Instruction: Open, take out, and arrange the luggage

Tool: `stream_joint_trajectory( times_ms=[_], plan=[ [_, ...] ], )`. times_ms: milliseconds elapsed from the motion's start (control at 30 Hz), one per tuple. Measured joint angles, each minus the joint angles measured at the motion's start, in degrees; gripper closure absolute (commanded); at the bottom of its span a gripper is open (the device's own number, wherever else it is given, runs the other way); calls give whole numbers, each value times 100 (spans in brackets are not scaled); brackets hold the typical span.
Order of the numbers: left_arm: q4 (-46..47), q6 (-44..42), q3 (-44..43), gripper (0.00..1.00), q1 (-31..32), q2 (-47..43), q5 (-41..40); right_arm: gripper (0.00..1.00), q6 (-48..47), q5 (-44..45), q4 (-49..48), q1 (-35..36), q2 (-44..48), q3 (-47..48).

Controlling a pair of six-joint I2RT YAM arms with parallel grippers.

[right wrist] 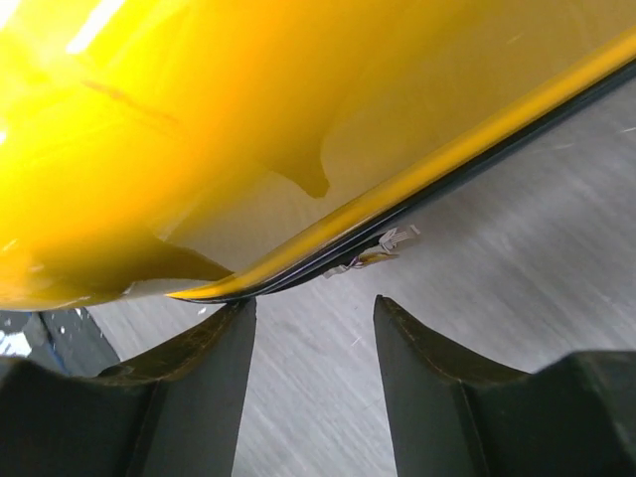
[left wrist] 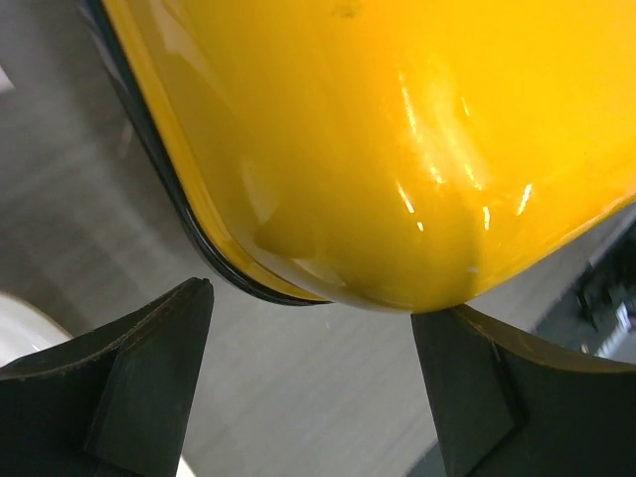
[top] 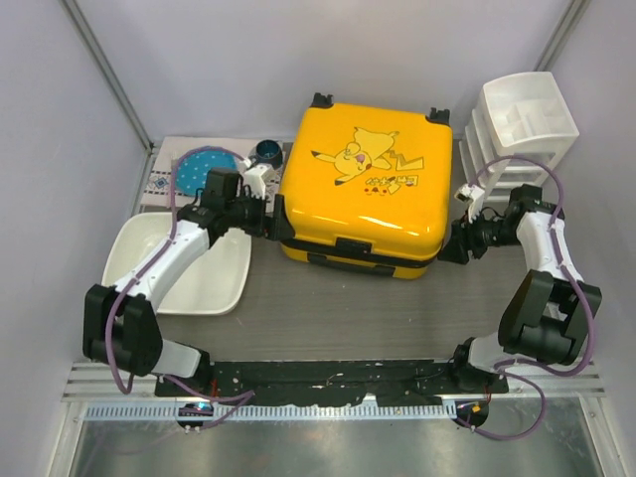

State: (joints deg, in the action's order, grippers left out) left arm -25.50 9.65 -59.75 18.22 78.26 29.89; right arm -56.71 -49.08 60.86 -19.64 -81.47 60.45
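Note:
The luggage (top: 366, 189), a yellow hard-shell suitcase with a cartoon print, lies flat and closed in the middle of the table, print up. My left gripper (top: 276, 221) is at its near-left corner and my right gripper (top: 449, 243) at its near-right corner. In the left wrist view the gripper (left wrist: 318, 303) is open wide. The rounded yellow corner of the luggage (left wrist: 397, 149) sits just beyond the tips and one fingertip (left wrist: 442, 328) touches the shell. In the right wrist view the gripper (right wrist: 313, 303) is open with bare table between the fingers. One fingertip (right wrist: 238, 313) meets the black zipper band (right wrist: 417, 194).
A white tray (top: 179, 263) lies left of the luggage under my left arm. A blue plate (top: 204, 169) on a mat and a small dark cup (top: 268, 151) sit at the back left. A white drawer unit (top: 517, 129) stands at the back right.

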Motion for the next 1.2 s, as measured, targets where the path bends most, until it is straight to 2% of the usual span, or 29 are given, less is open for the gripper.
stream_joint_trajectory(
  times_ms=[167, 267, 300, 400, 500, 567, 667, 700, 733, 867, 933, 1200],
  plan=[
    [645, 160, -313, 14, -72, 520, -203, 37, 459, -144, -382, -153, -245, 345],
    [787, 166, -302, 11, -70, 507, -90, 29, 341, -330, -400, -730, -236, 428],
    [815, 142, -293, 11, -70, 490, -22, 25, 227, -398, -398, -938, -240, 426],
    [758, -87, -249, 10, -72, 393, 247, 25, -212, -662, -409, -1333, -313, 404],
    [551, -372, -247, 9, -114, 282, 518, 21, -793, -1064, -330, -1296, -555, 350],
    [313, -625, -282, 9, -142, 214, 678, 21, -1521, -1241, -81, -1233, -813, 358],
    [59, -874, -378, 9, -175, 188, 807, 27, -2667, -1427, 570, -1182, -1235, 374],
    [4, -944, -409, 9, -192, 184, 846, 34, -3077, -1456, 802, -1167, -1408, 398],
    [-20, -990, -422, 9, -210, 181, 874, 36, -3464, -1467, 979, -1156, -1591, 455],
    [-116, -1078, -448, 9, -249, 170, 942, 44, -4581, -1593, 1250, -1150, -2291, 763],
    [-160, -1141, -457, 9, -256, 170, 951, 49, -4942, -1681, 1322, -1150, -2365, 765],
    [-317, -1290, -463, 10, -260, 98, 990, 52, -5473, -2033, 1493, -1137, -2363, 715]
  ],
)
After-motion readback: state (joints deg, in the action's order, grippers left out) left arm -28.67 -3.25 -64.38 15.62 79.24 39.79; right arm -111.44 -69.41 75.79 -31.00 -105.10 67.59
